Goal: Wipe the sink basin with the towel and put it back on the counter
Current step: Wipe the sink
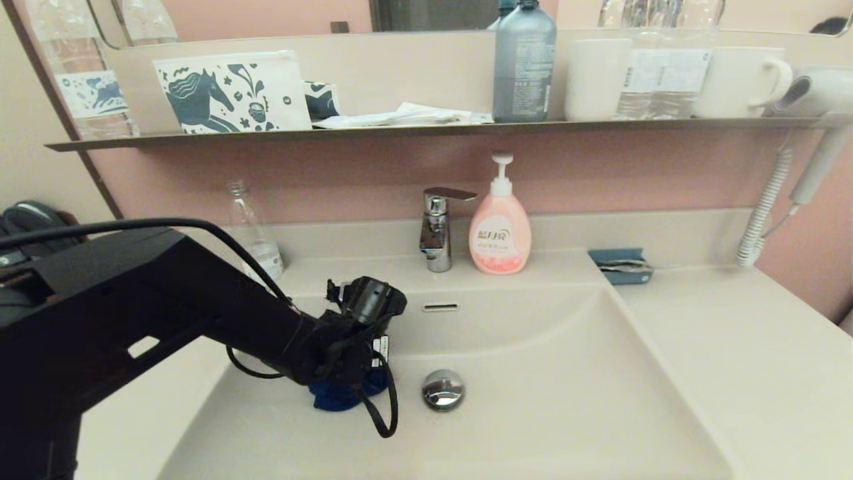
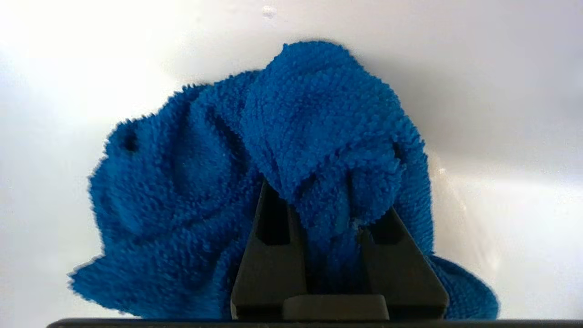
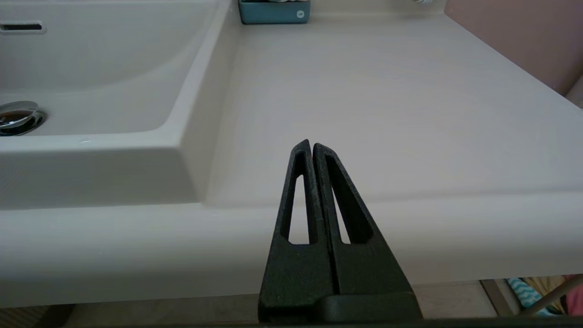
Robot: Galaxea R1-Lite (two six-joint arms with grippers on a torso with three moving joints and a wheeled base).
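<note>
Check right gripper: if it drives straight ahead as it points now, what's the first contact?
Likely the counter: the shut right gripper sits parked off its front edge, aimed over the top. If it clears the surface, the teal tray comes next; depth unclear.

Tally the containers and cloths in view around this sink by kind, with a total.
Bottles: at least 5 (grey bottle, pink soap pump bottle, clear bottle by the basin, clear water bottles on the shelf)
Mugs and cups: 2 (white cup, white mug)
Pouches: 1 (horse-print pouch)
Towels: 1 (blue towel, clamped in the left gripper)
Total: at least 9
</note>
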